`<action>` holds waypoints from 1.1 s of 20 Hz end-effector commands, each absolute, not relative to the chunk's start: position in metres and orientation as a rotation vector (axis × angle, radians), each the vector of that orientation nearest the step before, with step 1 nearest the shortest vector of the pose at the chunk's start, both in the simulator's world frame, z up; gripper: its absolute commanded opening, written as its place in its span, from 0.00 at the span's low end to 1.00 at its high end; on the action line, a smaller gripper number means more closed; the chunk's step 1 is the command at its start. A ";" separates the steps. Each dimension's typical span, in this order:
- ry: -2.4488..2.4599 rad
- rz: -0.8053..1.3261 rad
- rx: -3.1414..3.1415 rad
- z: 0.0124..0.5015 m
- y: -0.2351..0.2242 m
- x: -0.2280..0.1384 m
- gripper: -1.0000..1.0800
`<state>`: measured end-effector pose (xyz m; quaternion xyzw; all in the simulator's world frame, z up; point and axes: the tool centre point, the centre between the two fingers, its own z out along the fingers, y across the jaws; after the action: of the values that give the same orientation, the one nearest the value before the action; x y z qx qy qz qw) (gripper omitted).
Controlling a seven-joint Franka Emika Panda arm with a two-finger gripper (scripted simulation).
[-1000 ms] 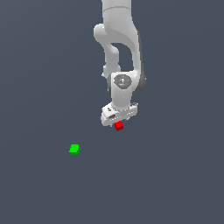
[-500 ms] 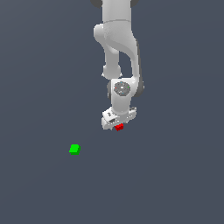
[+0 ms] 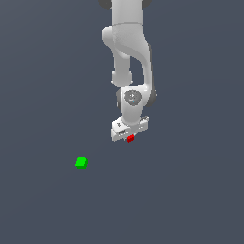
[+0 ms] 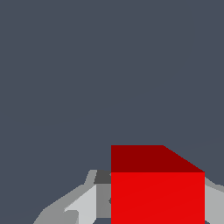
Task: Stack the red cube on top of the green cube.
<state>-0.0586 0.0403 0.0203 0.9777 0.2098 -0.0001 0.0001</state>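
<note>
The red cube (image 3: 130, 138) lies on the grey floor right under my white gripper (image 3: 128, 137), whose hand covers most of it. In the wrist view the red cube (image 4: 157, 192) fills the space between my two fingers (image 4: 87, 203), one on each side of it. Whether the fingers press on the cube I cannot tell. The green cube (image 3: 81, 162) lies apart on the floor, toward the exterior view's left and nearer the camera than the gripper. It is out of the wrist view.
The plain dark grey floor (image 3: 190, 190) spreads all around. The white arm (image 3: 128, 57) rises straight up from the gripper to the top of the exterior view.
The arm has come down: the gripper has lowered onto the red cube, which now shows less below the hand. The green cube has not moved.
</note>
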 end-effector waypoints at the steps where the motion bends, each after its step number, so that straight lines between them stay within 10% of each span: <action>1: 0.660 0.000 3.071 0.020 0.041 -0.058 0.00; 22: 0.659 0.000 3.071 0.105 0.040 -0.060 0.00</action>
<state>-0.0594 0.0404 0.0981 0.9778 0.2097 0.0003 0.0003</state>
